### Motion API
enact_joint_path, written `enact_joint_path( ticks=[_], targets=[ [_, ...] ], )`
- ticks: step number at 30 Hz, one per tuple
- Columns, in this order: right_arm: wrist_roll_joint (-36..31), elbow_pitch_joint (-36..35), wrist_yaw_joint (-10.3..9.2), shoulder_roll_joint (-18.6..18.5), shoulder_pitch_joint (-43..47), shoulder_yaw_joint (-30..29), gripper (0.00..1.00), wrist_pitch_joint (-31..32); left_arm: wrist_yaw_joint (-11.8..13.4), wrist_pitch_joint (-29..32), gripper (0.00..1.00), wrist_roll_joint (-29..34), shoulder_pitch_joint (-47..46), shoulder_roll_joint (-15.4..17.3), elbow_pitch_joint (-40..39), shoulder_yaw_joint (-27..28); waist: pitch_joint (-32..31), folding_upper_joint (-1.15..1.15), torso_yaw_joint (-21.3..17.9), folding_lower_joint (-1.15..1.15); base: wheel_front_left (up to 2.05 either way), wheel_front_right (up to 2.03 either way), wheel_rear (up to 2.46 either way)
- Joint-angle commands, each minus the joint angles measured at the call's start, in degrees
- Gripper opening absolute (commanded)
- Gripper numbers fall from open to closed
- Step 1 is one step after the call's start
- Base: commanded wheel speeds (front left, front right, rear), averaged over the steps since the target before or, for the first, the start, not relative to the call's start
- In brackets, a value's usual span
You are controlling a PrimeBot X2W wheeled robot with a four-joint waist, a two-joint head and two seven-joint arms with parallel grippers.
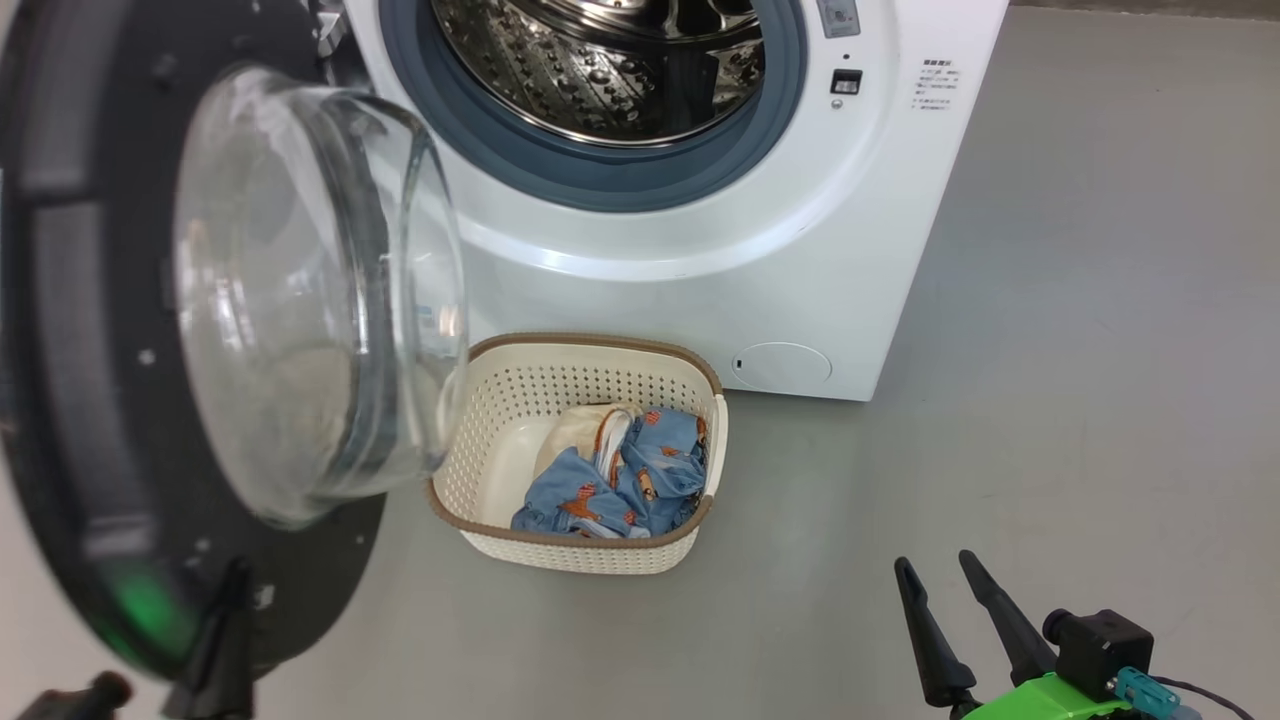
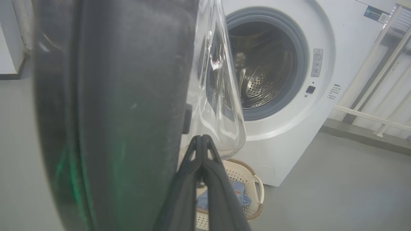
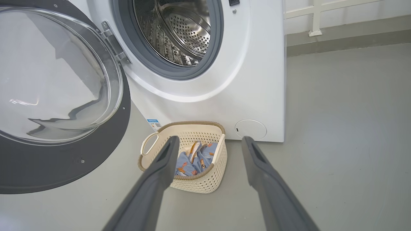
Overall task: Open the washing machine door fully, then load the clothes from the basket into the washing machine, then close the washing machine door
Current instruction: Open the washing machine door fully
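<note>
The washing machine (image 1: 800, 240) stands with its steel drum (image 1: 620, 70) exposed. The washing machine door (image 1: 310, 290) hangs swung out to the left, its glass bowl bulging from the black rim. The cream basket (image 1: 585, 555) sits on the floor just under the door's edge, with the blue printed clothes (image 1: 620, 485) and a cream piece inside. My left gripper (image 1: 238, 575) is shut, empty, and close against the door's lower rim; in the left wrist view its tips (image 2: 202, 138) meet beside the glass bowl (image 2: 221, 96). My right gripper (image 3: 210, 139) hangs open above the floor, short of the basket (image 3: 199, 184).
A round flap (image 1: 780, 365) sits low on the machine front. A blue sticker (image 3: 154, 124) shows behind the basket. A white rail frame (image 2: 369, 112) stands to the machine's right. Grey floor (image 1: 1050, 450) stretches to the right of the basket.
</note>
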Motion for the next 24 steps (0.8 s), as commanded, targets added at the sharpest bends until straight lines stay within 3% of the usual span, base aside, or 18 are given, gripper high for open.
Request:
enact_joint_path(
  ticks=[1,24],
  targets=[
    [0.4,-1.1,0.09,0.0,-1.5,1.8,1.0,-0.7,1.0,-0.4,0.0,-0.5,-2.1,1.1,-0.1,3.9,0.0,0.0,-0.3,0.0,0.0,0.0,0.0],
    [-1.6,-1.7,0.09,0.0,-2.4,1.3,1.0,-0.7,2.1,-0.4,0.0,-2.0,-14.7,6.6,14.8,25.0,3.0,0.0,-4.6,0.0,0.0,0.0,0.0]
  ],
)
